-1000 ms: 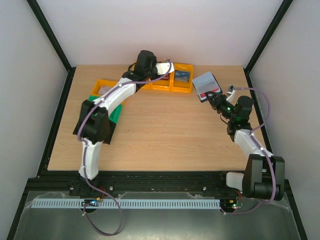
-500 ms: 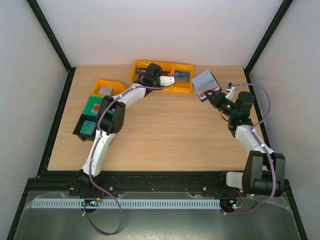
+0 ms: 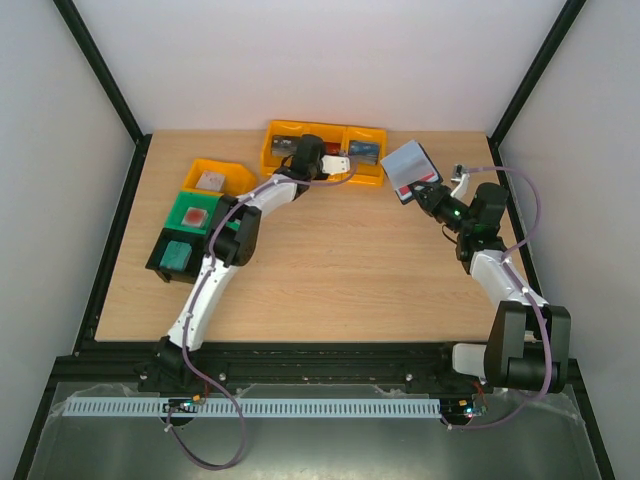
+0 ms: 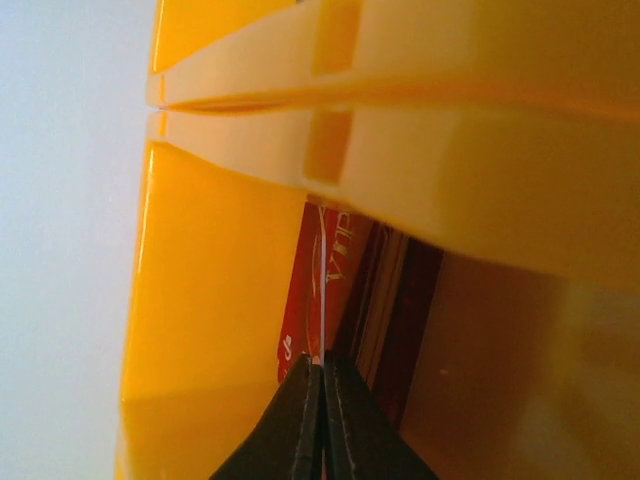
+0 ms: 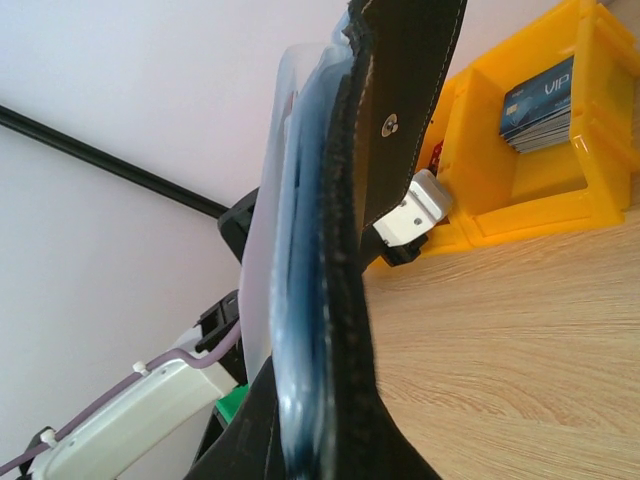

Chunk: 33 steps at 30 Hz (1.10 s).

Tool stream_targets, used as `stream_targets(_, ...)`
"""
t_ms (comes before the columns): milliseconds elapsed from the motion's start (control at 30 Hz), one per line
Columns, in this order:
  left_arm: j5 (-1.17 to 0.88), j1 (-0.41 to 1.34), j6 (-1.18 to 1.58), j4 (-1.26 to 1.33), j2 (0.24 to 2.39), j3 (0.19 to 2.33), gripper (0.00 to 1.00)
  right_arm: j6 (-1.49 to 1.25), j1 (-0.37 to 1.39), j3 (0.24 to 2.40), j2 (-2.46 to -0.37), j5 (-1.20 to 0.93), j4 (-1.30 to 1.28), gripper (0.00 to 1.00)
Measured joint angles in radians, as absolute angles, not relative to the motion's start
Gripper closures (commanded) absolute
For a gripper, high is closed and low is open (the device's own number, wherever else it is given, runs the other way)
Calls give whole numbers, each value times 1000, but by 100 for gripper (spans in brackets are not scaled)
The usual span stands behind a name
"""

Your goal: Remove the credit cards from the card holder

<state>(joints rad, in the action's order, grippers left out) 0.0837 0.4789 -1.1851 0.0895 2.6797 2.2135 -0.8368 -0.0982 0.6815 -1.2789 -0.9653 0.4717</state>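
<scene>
My right gripper (image 3: 429,200) is shut on the lower edge of the black card holder (image 3: 410,166) and holds it open and upright above the table's back right. In the right wrist view the holder (image 5: 400,90) shows edge-on, with its snap tab and grey-blue clear pockets (image 5: 300,300) between my gripper's (image 5: 312,420) two fingers. My left gripper (image 3: 312,160) reaches into the middle compartment of the yellow bin row (image 3: 365,180). In the left wrist view that gripper (image 4: 322,365) is shut on a thin red credit card (image 4: 305,300) seen edge-on, low inside the bin.
A stack of blue cards (image 5: 540,105) lies in the right yellow compartment (image 3: 363,151). A yellow bin (image 3: 215,180), a green bin (image 3: 192,212) and a black bin (image 3: 172,255) stand at the left. The table's edge runs close behind the bin row.
My left arm has swung from above the bin row down into the middle yellow compartment and stretched out flatter. My right gripper with the card holder has hardly moved.
</scene>
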Motion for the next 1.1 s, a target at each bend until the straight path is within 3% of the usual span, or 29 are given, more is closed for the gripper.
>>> stream_targets(67,90,476,-1195,109,2701,2232,91,-836,-98,682,-1279,-968,472,98)
stream_targets(200,106,471,-1201,136,2735,2282,56,-833,-98,682,-1280,-971,472,98)
stream_targets(300,86,461,-1174,141,2734,2301,43,-831,-98,682,-1280,-975,472,98)
stream_targets(567,0,447,-1037,100,2712,2310,29,-827,-98,682,-1280,-989,472,98)
stream_targets(833,-88,438,-852,1,2648,2309,23,-822,-98,682,-1280,-993,469,98)
stream_targets(1100,-335,426,-619,-303,2349,2305,17,-669,-79,717,-1249,-950,274,98)
